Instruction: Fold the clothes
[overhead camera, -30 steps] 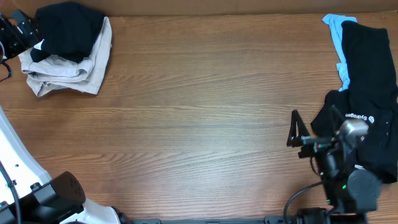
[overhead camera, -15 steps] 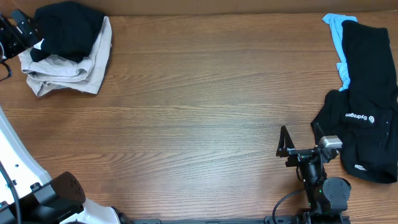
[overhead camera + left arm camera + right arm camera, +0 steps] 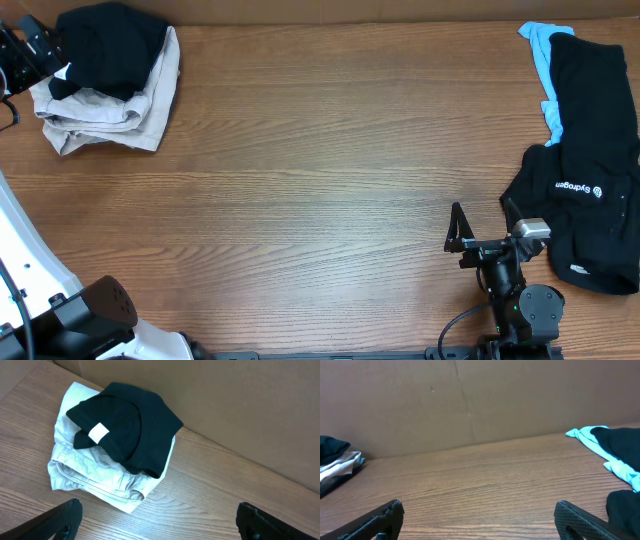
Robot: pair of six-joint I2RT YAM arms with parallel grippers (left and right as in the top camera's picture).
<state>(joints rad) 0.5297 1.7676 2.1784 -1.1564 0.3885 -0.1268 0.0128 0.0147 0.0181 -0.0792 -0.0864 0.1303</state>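
A plain black T-shirt (image 3: 110, 45) with a small white tag lies folded on the pale beige garment (image 3: 120, 115) at the back left. It also shows in the left wrist view (image 3: 130, 425). My left gripper (image 3: 40, 55) is open and empty beside that stack; its fingers (image 3: 160, 520) frame the clothing. At the right edge a crumpled black T-shirt with white logo text (image 3: 580, 190) lies with a light-blue piece (image 3: 545, 60) behind it. My right gripper (image 3: 483, 218) is open and empty, just left of the logo shirt, over bare wood (image 3: 480, 520).
A cardboard wall (image 3: 470, 400) runs along the table's back edge. The wooden table (image 3: 330, 170) spans between the two piles. In the right wrist view the light-blue piece (image 3: 600, 447) is at the right and the beige stack (image 3: 337, 465) is at the far left.
A second ago my right arm was over the logo shirt. It has drawn back left and toward the front edge, empty, and has held still for the last half second.
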